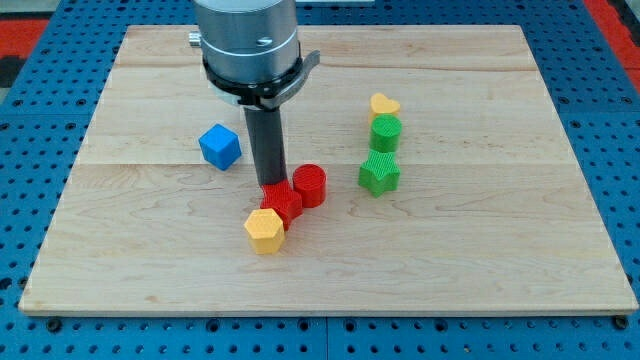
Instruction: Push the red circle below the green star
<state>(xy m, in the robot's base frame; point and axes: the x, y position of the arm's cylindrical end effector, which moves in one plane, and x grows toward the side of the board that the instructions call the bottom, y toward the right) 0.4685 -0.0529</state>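
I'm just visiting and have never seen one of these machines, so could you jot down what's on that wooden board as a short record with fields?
Board: wooden table top
My tip: at the upper-left edge of the red blocks
Red circle: just right of my tip
Other red block: star-like, touching the red circle
Yellow hexagon: against the other red block's lower left
Blue cube: left of the rod
Green star: at the view's right
Green cylinder: above the green star
Yellow heart: top of that column
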